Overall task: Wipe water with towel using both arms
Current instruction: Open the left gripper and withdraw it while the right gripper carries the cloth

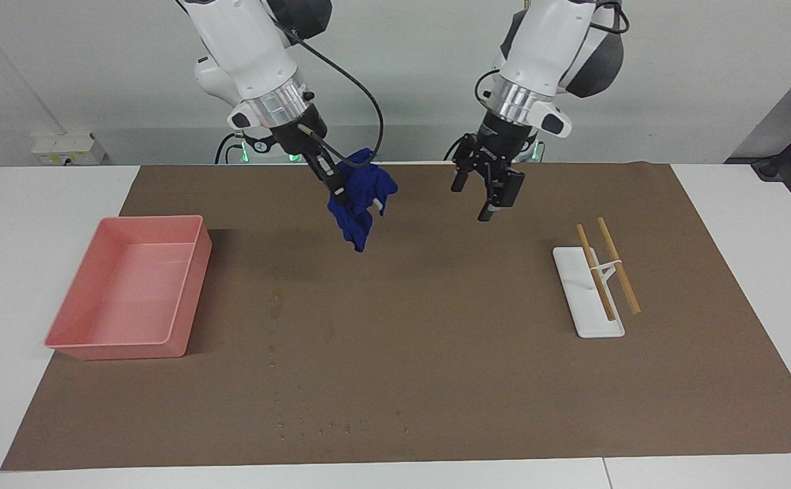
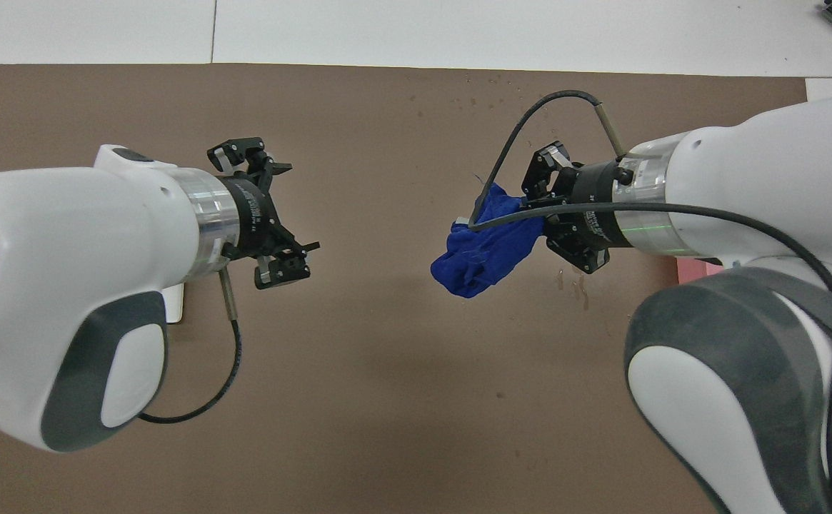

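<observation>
My right gripper [image 1: 337, 190] is shut on the deep-blue towel [image 1: 361, 197] and holds it in the air, hanging over the part of the brown mat [image 1: 436, 326] nearest the robots. In the overhead view the towel [image 2: 483, 250] bunches at the right gripper [image 2: 530, 221]. My left gripper [image 1: 474, 200] is open and empty, up in the air beside the towel without touching it; it also shows in the overhead view [image 2: 301, 207]. Tiny water droplets [image 1: 320, 424] are scattered along the mat's edge farthest from the robots [image 2: 473, 96], with a few more specks [image 1: 276, 299] nearer the middle.
An empty pink tray [image 1: 130, 292] sits at the right arm's end of the mat. A white tray [image 1: 589, 299] with two wooden sticks lies toward the left arm's end. White tabletop [image 1: 28, 217] surrounds the mat.
</observation>
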Available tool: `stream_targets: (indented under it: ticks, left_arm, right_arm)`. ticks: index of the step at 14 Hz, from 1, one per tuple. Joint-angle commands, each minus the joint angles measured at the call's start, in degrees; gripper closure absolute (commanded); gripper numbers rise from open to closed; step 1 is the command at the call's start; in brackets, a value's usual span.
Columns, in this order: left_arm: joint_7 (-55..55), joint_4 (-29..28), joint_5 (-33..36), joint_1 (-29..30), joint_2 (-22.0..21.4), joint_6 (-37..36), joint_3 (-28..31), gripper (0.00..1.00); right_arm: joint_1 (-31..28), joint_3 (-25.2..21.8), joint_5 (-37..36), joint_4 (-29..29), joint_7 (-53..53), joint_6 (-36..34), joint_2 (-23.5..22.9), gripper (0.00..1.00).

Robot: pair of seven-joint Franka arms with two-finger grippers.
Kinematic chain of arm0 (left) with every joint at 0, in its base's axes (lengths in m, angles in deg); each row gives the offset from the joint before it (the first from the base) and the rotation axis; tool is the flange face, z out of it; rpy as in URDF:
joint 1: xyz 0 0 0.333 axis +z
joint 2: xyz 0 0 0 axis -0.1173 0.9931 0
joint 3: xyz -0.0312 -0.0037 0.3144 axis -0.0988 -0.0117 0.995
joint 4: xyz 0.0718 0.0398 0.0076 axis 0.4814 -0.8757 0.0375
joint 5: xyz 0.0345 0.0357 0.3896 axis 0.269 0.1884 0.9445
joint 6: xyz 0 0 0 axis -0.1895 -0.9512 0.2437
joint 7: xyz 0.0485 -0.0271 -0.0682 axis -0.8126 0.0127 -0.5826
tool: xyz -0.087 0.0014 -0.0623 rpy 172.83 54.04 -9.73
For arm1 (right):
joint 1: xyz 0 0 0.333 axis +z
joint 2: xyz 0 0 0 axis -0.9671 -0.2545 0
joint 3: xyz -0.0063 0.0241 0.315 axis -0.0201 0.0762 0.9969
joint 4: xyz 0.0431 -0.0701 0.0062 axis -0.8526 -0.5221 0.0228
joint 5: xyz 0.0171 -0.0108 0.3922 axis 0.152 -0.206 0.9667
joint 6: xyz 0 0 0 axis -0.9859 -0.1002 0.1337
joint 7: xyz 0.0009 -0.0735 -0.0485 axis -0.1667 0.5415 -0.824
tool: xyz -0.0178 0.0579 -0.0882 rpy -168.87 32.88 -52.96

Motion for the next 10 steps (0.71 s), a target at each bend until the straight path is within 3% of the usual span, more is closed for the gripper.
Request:
stream_targets:
  ticks: [1,4,6,8,10]
  left_arm:
    - [12.5,0.2,0.6,5.6,-1.1,-6.2,-0.3,0.00]
    - [33.9,0.2,0.6,15.3,-1.9,-13.4,-0.3,0.00]
    - [48.4,0.2,0.6,20.2,-2.3,-16.1,-0.3,0.00]
    - [58.9,0.0,0.6,23.1,-2.8,-17.9,-0.1,0.00]
    - [68.4,0.0,0.9,24.6,-3.0,-19.7,0.1,0.00]
  right_arm:
    - [-4.0,0.3,-1.1,-1.6,-11.1,2.4,-2.0,1.00]
    - [-7.4,0.3,-4.0,-1.2,-22.2,8.6,-7.1,1.00]
    - [-9.7,0.4,-4.6,1.7,-27.4,15.9,-13.5,1.00]
    - [-9.8,0.3,-4.8,7.7,-28.5,17.5,-20.9,1.00]
    - [-10.2,0.4,-4.7,8.8,-31.1,23.7,-25.4,1.00]
